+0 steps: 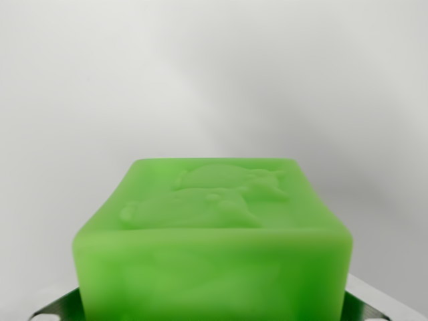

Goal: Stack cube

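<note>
You are looking straight at a green cube (pixel 214 241) that fills the lower centre of the wrist view, its top face carrying a raised relief and its front face running off the bottom edge. Metal parts peek out beside it at the lower left (pixel 59 307) and lower right (pixel 368 306) corners; these look like parts of the gripper, and the cube sits squarely between them, which suggests it is being carried, but you cannot tell from this view whether the jaws are clamped on it or merely flanking it. Held this close and centred under the camera, the cube would hide whatever lies directly below, so judge your descent cautiously. Everything above and around it, from the upper left across to the upper right of the frame, is a plain pale backdrop (pixel 214 73) with soft shadows and no obstacles showing. No second cube is visible, so the stacking target lies out of view, and you have open room on all visible sides.
</note>
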Available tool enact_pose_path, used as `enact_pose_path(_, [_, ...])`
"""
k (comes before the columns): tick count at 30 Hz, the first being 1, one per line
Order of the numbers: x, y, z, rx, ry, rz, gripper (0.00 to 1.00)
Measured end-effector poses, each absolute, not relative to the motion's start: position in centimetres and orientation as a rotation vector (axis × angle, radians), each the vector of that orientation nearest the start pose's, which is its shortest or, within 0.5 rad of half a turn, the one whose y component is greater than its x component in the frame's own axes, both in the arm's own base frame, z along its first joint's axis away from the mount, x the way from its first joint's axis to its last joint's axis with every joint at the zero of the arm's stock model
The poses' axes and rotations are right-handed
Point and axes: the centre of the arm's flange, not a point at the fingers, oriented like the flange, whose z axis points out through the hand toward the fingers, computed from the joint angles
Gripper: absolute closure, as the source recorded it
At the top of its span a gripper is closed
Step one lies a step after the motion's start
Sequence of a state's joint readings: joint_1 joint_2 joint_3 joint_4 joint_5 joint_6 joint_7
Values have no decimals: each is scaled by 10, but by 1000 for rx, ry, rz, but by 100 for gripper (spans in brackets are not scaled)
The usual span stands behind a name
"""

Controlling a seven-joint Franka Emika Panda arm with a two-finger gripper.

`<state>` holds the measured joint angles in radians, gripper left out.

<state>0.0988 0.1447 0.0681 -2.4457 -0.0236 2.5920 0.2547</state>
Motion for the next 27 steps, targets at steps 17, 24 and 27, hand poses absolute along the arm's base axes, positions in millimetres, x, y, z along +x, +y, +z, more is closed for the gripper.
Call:
enact_pose_path(17, [473,51,254,-3141,116,-5,100])
enact_pose_path(24, [470,39,258,-3142,119,-5,100])
enact_pose_path(27, [469,33,260,-3142,120,-4,100])
